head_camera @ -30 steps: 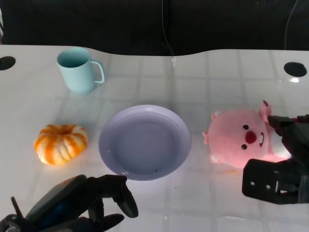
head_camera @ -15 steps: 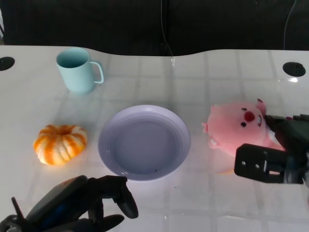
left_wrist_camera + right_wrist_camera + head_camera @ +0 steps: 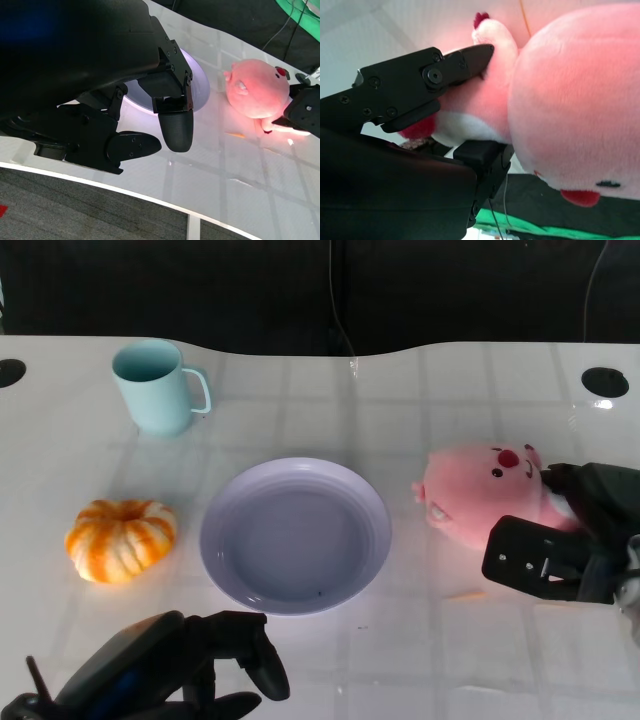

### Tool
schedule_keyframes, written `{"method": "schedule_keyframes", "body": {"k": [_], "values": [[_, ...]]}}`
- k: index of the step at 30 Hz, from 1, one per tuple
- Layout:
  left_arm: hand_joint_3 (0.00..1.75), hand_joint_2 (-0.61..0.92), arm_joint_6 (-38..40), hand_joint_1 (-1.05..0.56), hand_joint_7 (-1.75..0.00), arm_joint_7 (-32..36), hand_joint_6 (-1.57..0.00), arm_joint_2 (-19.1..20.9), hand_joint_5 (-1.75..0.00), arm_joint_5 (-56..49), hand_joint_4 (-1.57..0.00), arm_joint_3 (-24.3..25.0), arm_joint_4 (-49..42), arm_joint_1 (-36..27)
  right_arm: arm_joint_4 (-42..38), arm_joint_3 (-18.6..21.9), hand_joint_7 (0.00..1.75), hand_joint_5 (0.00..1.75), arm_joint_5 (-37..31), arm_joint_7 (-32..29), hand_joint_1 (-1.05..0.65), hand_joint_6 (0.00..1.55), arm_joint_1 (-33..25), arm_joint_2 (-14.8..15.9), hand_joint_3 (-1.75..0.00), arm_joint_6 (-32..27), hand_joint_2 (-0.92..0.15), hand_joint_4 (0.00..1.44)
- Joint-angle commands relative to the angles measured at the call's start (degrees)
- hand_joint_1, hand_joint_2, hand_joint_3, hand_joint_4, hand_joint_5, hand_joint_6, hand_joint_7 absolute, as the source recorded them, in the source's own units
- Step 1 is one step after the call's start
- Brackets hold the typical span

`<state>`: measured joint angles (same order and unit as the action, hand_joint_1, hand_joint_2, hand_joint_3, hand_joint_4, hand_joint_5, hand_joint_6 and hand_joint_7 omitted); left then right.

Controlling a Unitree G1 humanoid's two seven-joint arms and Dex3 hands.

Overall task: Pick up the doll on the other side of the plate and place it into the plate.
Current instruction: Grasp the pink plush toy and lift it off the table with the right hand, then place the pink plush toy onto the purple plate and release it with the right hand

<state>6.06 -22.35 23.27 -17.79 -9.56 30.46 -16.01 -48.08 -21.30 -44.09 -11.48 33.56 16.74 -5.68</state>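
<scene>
The right hand [image 3: 560,540] is closing on the pink doll [image 3: 480,502], which is beside the plate [image 3: 230,585], not in it. The grab isn't finished yet. Moving the doll over and letting go is left. The left hand [image 3: 190,660] holds nothing, its fingers curled in.

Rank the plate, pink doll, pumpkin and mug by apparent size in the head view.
1. plate, clearly largest.
2. pink doll, partly hidden by the right hand.
3 and 4. pumpkin and mug look alike; the mug stands farther away, so no ranking.
</scene>
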Motion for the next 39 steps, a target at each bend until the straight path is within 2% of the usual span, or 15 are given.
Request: {"method": "schedule_keyframes", "body": {"k": [1,2,3,4,6,8,9,11,12,14,16,18,25,32,39], "values": [[0.46,0.91,-0.2,-0.17,-1.12,0.1,-0.66,0.8,-1.74,-0.1,-0.67,0.8,0.9,-0.7,-1.3,-1.6,0.09,0.78,0.5,-0.2,-0.28,1.22,-0.9,0.9,-0.18,2.0,-0.92,1.01],[0.46,0.91,-0.2,-0.17,-1.12,0.1,-0.66,0.8,-1.74,-0.1,-0.67,0.8,1.0,-0.8,-1.4,-1.6,0.10,0.97,0.6,-0.8,-0.29,1.23,-0.8,1.1,-0.21,2.2,-0.92,0.95],[0.46,0.91,0.1,-0.17,-1.12,-0.1,-0.66,0.8,-1.75,-0.2,-0.68,0.8,1.2,-0.9,-1.0,-1.1,0.17,1.31,1.1,-1.0,-0.28,1.24,-0.7,1.2,-0.23,2.0,-0.92,0.84],[0.46,0.91,0.4,-0.17,-1.12,-0.2,-0.66,0.8,-1.75,-0.3,-0.69,0.8,1.3,-0.9,-0.5,-0.5,0.26,1.37,1.7,-1.1,-0.28,1.20,-0.6,1.2,-0.25,1.5,-0.92,0.79],[0.47,0.91,1.1,-0.16,-1.13,-0.5,-0.66,0.8,-1.74,-0.4,-0.68,0.6,1.9,-1.0,1.9,2.3,0.43,1.36,4.3,-3.0,-0.27,1.14,-1.0,0.8,-0.29,1.1,-0.91,0.82],[0.47,0.91,1.3,-0.15,-1.13,-0.7,-0.66,0.8,-1.74,-0.1,-0.67,0.5,1.7,-0.9,4.2,4.6,0.51,1.39,6.7,-4.1,-0.26,1.12,-1.1,0.7,-0.54,1.3,-0.78,0.86],[0.47,0.91,1.1,-0.15,-1.13,-0.6,-0.66,0.8,-1.74,0.0,-0.68,0.4,1.4,-0.7,5.4,5.3,0.81,1.57,7.4,-4.2,-0.25,1.02,-1.0,0.8,-0.80,1.3,-0.65,0.85],[0.47,0.90,1.0,-0.15,-1.14,-0.5,-0.66,0.8,-1.74,0.0,-0.68,0.2,0.9,-0.4,6.9,6.2,1.36,1.70,8.5,-4.7,-0.24,0.86,-0.7,1.2,-1.08,1.9,-0.51,0.87],[0.48,0.90,0.8,-0.15,-1.14,-0.5,-0.66,0.8,-1.74,0.0,-0.68,0.2,0.7,-0.3,7.4,6.3,1.54,1.73,8.8,-4.8,-0.24,0.81,-0.7,1.4,-1.18,2.2,-0.46,0.90],[0.48,0.90,0.3,-0.15,-1.14,-0.4,-0.66,0.8,-1.74,0.3,-0.69,0.3,0.4,-0.1,9.1,5.7,1.67,1.74,8.2,-5.3,-0.23,0.78,-1.0,2.1,-1.27,2.9,-0.39,0.91],[0.48,0.89,0.1,-0.15,-1.14,-0.6,-0.66,0.9,-1.75,0.7,-0.71,0.5,0.2,-0.1,11.2,5.8,1.69,1.75,8.6,-4.6,-0.24,0.77,-1.3,2.0,-1.36,2.4,-0.33,0.88],[0.48,0.89,-0.4,-0.15,-1.14,-0.4,-0.67,0.9,-1.75,0.8,-0.72,0.6,-0.1,-0.2,13.1,6.1,1.69,1.75,9.3,-3.7,-0.24,0.78,-1.5,1.6,-1.39,1.9,-0.31,0.88],[0.51,0.88,0.2,-0.15,-1.13,-0.3,-0.67,0.9,-1.75,0.1,-0.71,0.5,0.0,-0.5,16.0,5.5,1.74,1.75,10.7,-2.2,-0.25,0.78,-1.2,0.7,-1.38,5.0,-0.34,0.92],[0.51,0.88,-0.4,-0.15,-1.12,0.1,-0.66,0.3,-1.75,0.5,-0.69,0.2,-0.6,-0.6,22.9,2.6,1.75,1.75,11.7,3.1,-0.21,0.77,1.1,-5.3,-1.33,5.5,-0.33,0.96],[0.52,0.88,0.4,-0.14,-1.13,0.1,-0.67,0.2,-1.75,-0.4,-0.70,-0.4,0.1,-0.9,19.9,-1.2,1.73,1.75,10.8,4.1,-0.20,0.76,3.7,-12.6,-1.20,5.4,-0.39,0.93]]}}
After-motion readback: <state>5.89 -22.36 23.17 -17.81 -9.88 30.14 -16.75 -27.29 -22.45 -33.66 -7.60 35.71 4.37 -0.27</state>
